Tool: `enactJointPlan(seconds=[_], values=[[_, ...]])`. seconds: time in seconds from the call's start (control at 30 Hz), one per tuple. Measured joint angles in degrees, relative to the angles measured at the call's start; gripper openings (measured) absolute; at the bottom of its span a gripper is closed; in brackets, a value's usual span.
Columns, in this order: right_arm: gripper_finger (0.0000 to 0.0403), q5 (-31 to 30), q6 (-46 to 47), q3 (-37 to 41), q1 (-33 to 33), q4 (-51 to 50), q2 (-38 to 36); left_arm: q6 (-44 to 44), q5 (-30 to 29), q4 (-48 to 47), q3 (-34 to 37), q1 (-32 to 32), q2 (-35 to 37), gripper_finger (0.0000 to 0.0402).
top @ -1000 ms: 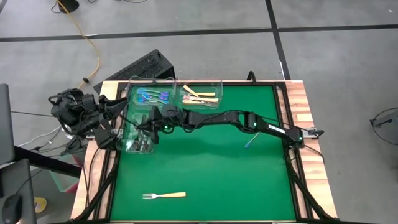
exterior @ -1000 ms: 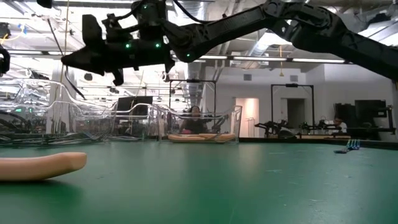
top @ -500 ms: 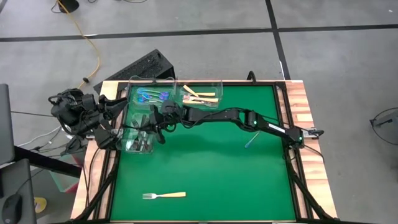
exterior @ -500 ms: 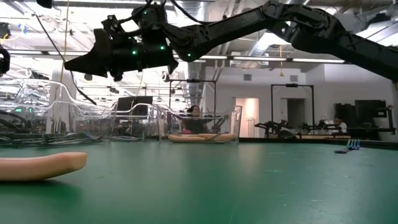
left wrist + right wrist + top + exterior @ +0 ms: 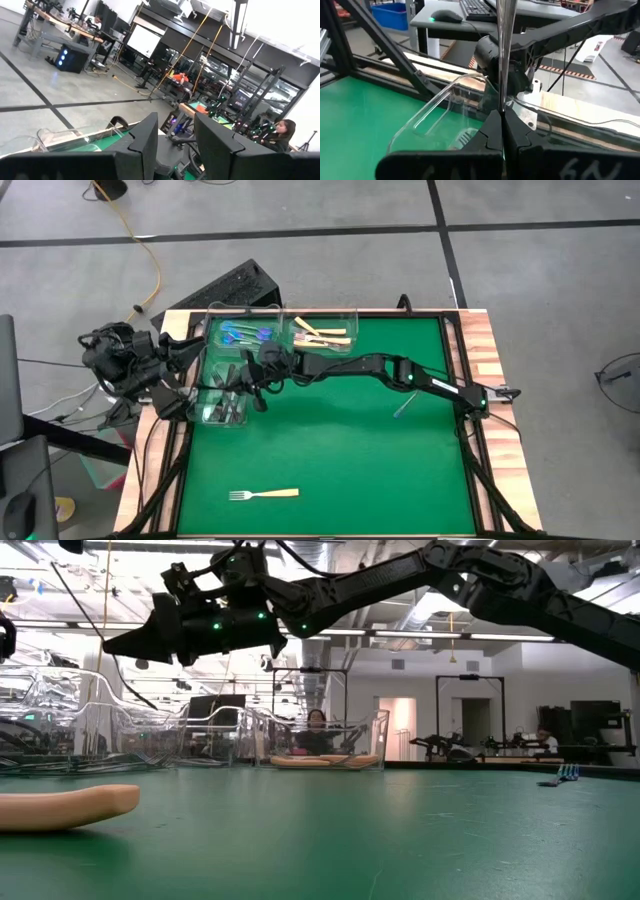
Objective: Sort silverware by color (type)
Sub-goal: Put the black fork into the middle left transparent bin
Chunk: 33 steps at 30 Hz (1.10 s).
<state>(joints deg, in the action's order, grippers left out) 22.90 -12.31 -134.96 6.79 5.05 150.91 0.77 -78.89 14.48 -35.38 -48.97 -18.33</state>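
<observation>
- High view: right gripper point(image 5: 250, 383) reaches far left over the clear bin point(image 5: 222, 412) holding dark forks; left gripper point(image 5: 168, 395) waits at the surface's left edge.
- Right wrist view: jaws are closed on a thin metallic fork point(image 5: 503, 50), standing upright above that bin's rim.
- Recommended: lower over the bin's middle, clear of the wall, before releasing.
- Left jaws stand narrowly apart, holding nothing.
- Outstanding: tan-handled fork point(image 5: 263, 494) near left; blue fork point(image 5: 402, 409) at right.
</observation>
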Motion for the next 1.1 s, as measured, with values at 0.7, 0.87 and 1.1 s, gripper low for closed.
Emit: enactJointPlan(seconds=[0.7,0.87,1.1], values=[[0.0005,-10.02,-24.22,0.04,-0.90,-28.03,-7.29,-8.25,6.15,16.98,0.02,-0.02,0.00,0.0112],[0.0005,-17.42,-33.14,-0.07,-1.52,-30.02,-9.97,-8.28,6.11,16.99,0.02,-0.02,0.00,0.0112],[0.0005,-32.68,-60.90,0.21,-3.12,-34.93,-9.86,-9.15,6.05,16.95,0.02,0.00,0.00,0.0112]])
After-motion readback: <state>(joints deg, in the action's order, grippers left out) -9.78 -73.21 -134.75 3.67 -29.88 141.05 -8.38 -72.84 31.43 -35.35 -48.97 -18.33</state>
